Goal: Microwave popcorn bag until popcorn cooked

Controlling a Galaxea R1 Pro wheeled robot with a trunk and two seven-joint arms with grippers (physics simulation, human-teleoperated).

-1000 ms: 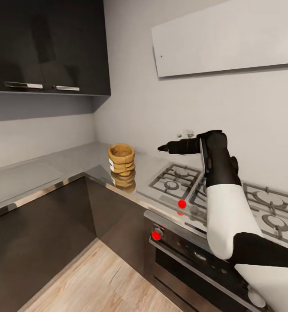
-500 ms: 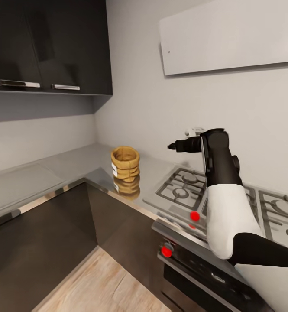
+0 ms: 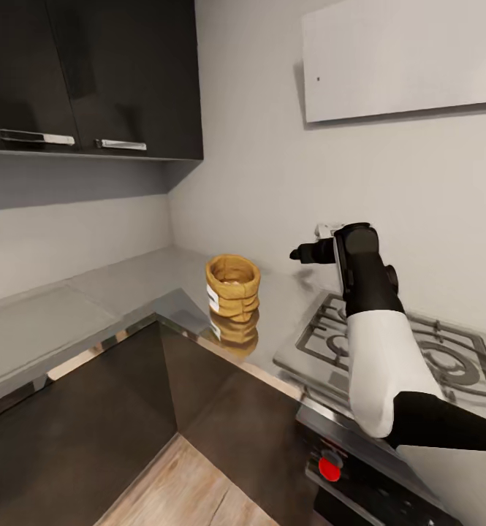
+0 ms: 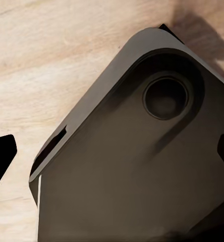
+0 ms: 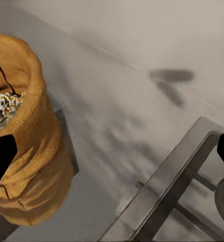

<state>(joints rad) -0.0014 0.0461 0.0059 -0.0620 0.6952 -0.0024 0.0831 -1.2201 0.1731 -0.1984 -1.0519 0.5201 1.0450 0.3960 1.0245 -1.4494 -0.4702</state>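
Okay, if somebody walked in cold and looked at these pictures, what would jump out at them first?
The mustard-yellow popcorn bag stands upright near the corner of the shiny grey countertop, mirrored in the steel; the right wrist view shows pale popcorn inside it. Next comes the robot's black-and-white right arm, raised over the gas hob with its right gripper aimed toward the bag, apart from it.
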